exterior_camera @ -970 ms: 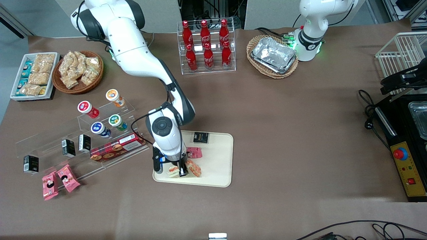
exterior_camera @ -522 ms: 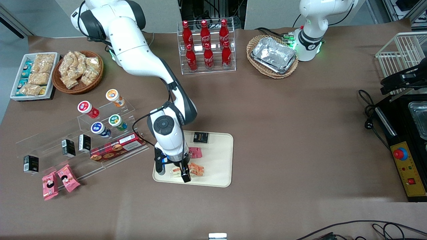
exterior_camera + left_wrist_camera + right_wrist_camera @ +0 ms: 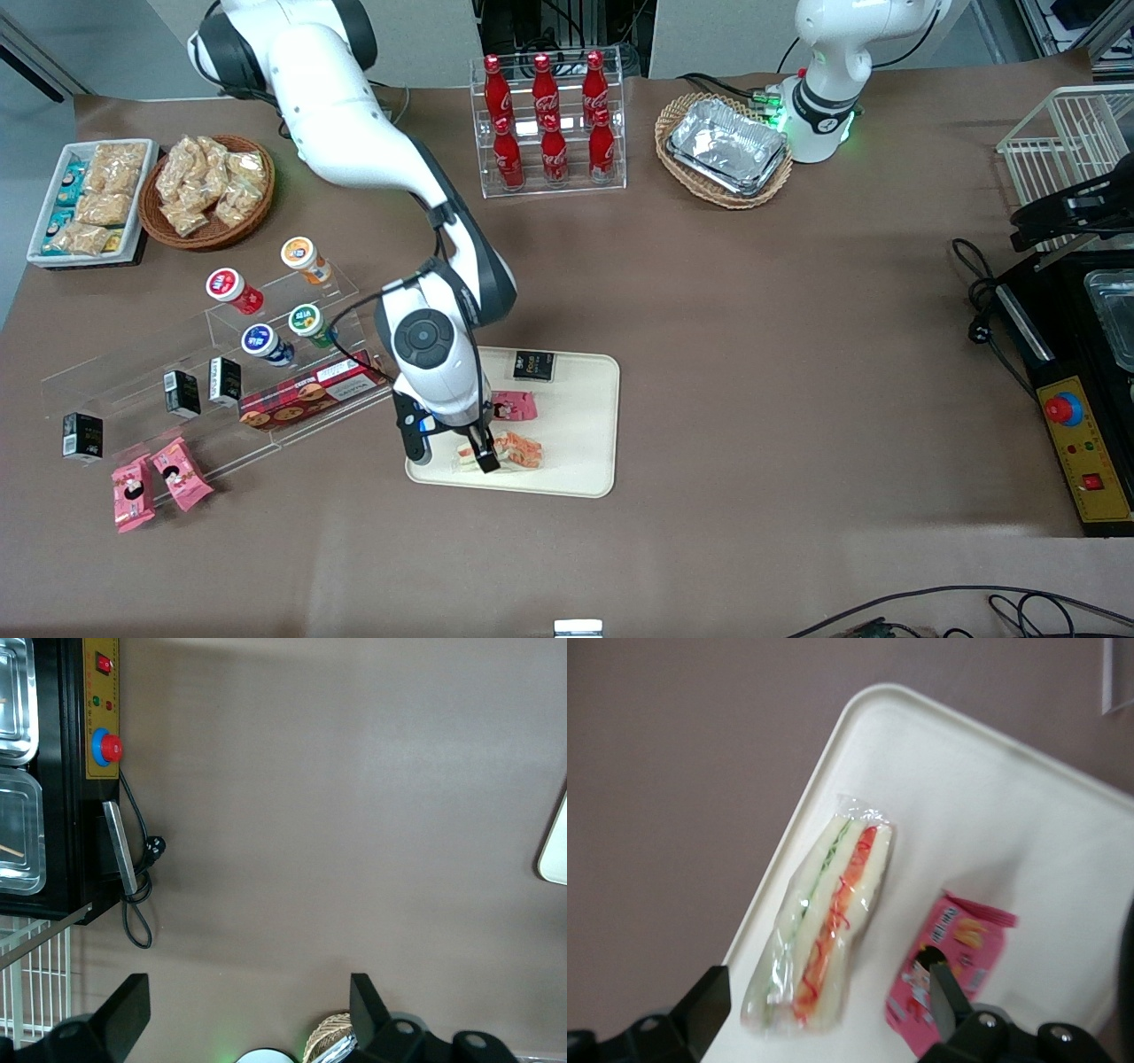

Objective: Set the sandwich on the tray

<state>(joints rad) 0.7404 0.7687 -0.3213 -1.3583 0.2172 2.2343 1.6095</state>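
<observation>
One brown cloth covers the whole table [image 3: 753,354], lightly creased. Nearest the front camera, my gripper [image 3: 456,456] hangs above the cream tray [image 3: 580,434] with its fingers spread and nothing between them. The sandwich [image 3: 824,926] lies flat on the tray near the rim closest to the camera, wrapped in clear film, apart from my fingers. Just beside it, farther from the camera, lies a pink snack packet [image 3: 952,966], then a small black box [image 3: 532,365] whose print I cannot read. Farther still, red cola bottles [image 3: 549,120] fill a clear rack; their white script is too small to read.
</observation>
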